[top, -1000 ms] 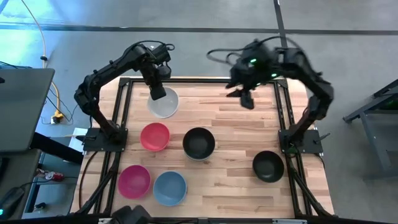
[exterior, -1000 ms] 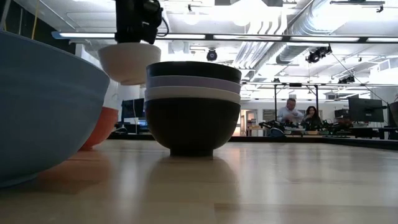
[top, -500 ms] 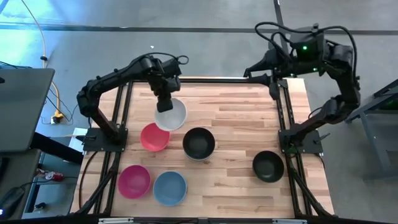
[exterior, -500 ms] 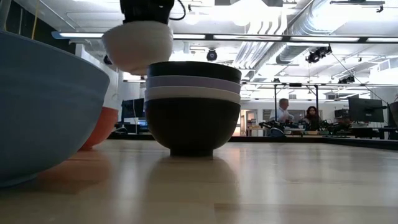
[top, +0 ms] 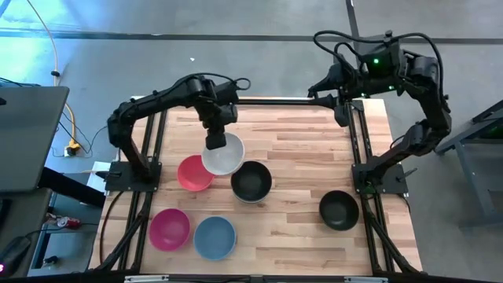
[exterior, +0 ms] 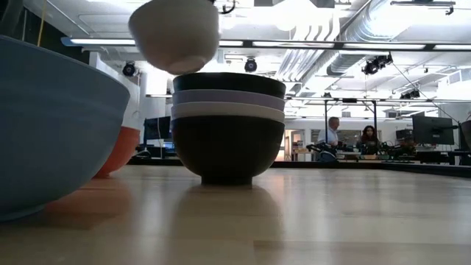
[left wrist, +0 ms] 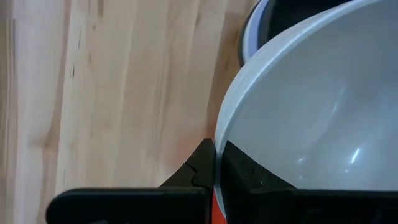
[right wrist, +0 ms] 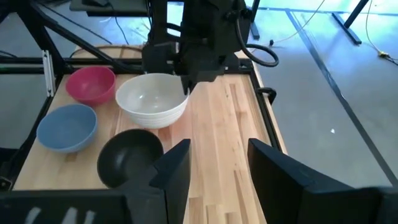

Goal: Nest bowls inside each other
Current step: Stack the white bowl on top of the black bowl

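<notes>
My left gripper (top: 214, 142) is shut on a white bowl (top: 225, 156), which hangs in the air between the red bowl (top: 192, 174) and a stack of nested bowls (top: 251, 181) with a black one on top. In the low view the white bowl (exterior: 175, 33) hangs just above and beside the stack's rim (exterior: 229, 79). A pink bowl (top: 170, 228), a light blue bowl (top: 214, 237) and a single black bowl (top: 339, 210) stand on the table. My right gripper (right wrist: 217, 171) is open and raised over the table's far right corner. My left gripper pinches the white bowl's rim (left wrist: 219, 134) on its far left side, one finger inside the bowl and one outside. The fingers come from above, pointing down. The bowl is lifted clear of the table, its opening up, hanging below the fingers.
Black frame rails (top: 355, 134) run along the table's left, right and far edges. Bare wood (top: 306, 145) lies right of the stack. People sit in the room beyond the table (exterior: 346, 132).
My left gripper has carried the white bowl from the far left of the table toward the near edge and to the right, up beside the stack, keeping it clear of the table. My right gripper has drawn back up toward the far right corner, staying open.
</notes>
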### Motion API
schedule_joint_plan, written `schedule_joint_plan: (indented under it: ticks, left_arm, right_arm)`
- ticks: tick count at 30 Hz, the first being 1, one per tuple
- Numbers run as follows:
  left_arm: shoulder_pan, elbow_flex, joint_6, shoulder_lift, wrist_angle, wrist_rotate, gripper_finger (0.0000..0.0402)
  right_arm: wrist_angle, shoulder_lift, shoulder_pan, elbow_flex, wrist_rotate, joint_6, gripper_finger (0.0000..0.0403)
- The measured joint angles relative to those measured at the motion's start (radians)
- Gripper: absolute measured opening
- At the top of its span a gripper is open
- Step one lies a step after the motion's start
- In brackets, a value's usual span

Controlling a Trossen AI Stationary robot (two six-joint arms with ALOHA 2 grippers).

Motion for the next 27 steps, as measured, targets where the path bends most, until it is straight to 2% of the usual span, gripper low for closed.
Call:
schedule_joint_plan:
  ticks: [7,11,17,27]
  left_arm:
    - [-0.063,0.255,0.025,0.176,-0.031,0.002,0.0]
    - [-0.085,0.353,0.043,0.268,-0.028,0.03,0.0]
    - [-0.108,0.389,0.048,0.344,-0.03,0.039,0.0]
    - [-0.166,0.39,0.036,0.36,-0.03,0.042,0.0]
  right_arm:
    - [-0.043,-0.003,0.0,0.0,0.027,-0.008,0.0152]
    - [-0.065,-0.011,0.0,0.0,0.03,-0.016,0.0152]
    - [-0.069,-0.038,-0.008,0.0,0.087,-0.023,0.0152]
    - [-0.068,-0.076,-0.043,0.0,0.093,-0.022,0.0152]
